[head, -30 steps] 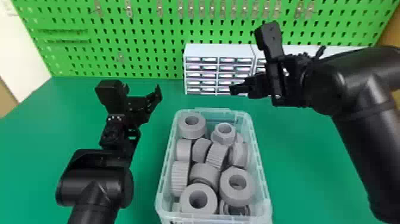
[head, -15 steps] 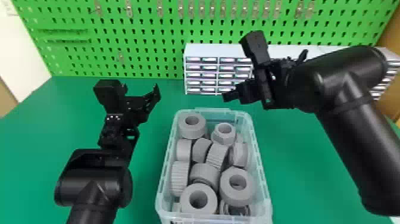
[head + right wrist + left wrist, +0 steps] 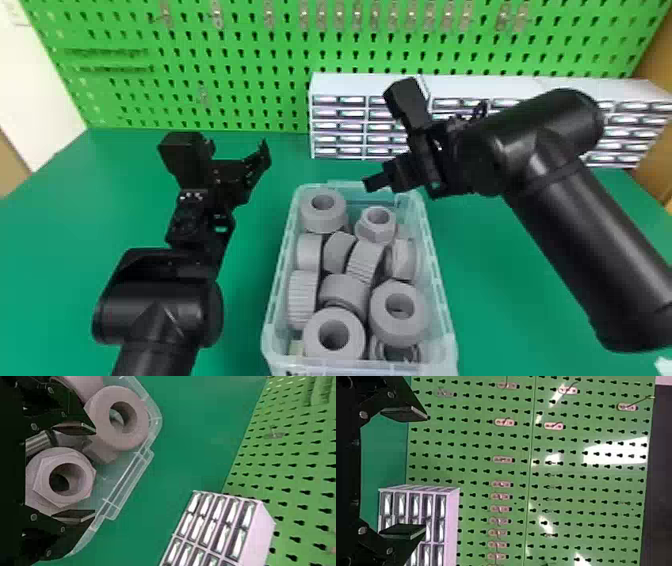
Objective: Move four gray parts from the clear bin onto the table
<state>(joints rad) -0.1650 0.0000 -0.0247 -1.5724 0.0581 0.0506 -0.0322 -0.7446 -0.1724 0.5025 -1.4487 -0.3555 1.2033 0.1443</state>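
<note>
The clear bin (image 3: 442, 280) stands on the green table, holding several gray parts, among them a round one (image 3: 314, 216) and a hex-collared one (image 3: 366, 231) at its far end. Over the far right rim is my right gripper (image 3: 376, 184). In the right wrist view my right gripper (image 3: 95, 471) is open, with the hex-collared part (image 3: 42, 485) between and beyond its fingers and the round part (image 3: 97, 435) beside it. Left of the bin, above the table, my left gripper (image 3: 240, 150) is parked; in the left wrist view the left gripper (image 3: 426, 475) stands open with nothing between its fingers.
A white drawer cabinet (image 3: 340, 85) stands at the back of the table (image 3: 60, 225), behind the bin and the right arm. A green pegboard (image 3: 240, 65) with metal hooks rises behind it. Green tabletop extends on both sides of the bin.
The right arm has moved left and toward the near side, from beside the cabinet to the bin's far right rim. My left arm has barely moved, and the gray parts lie as before.
</note>
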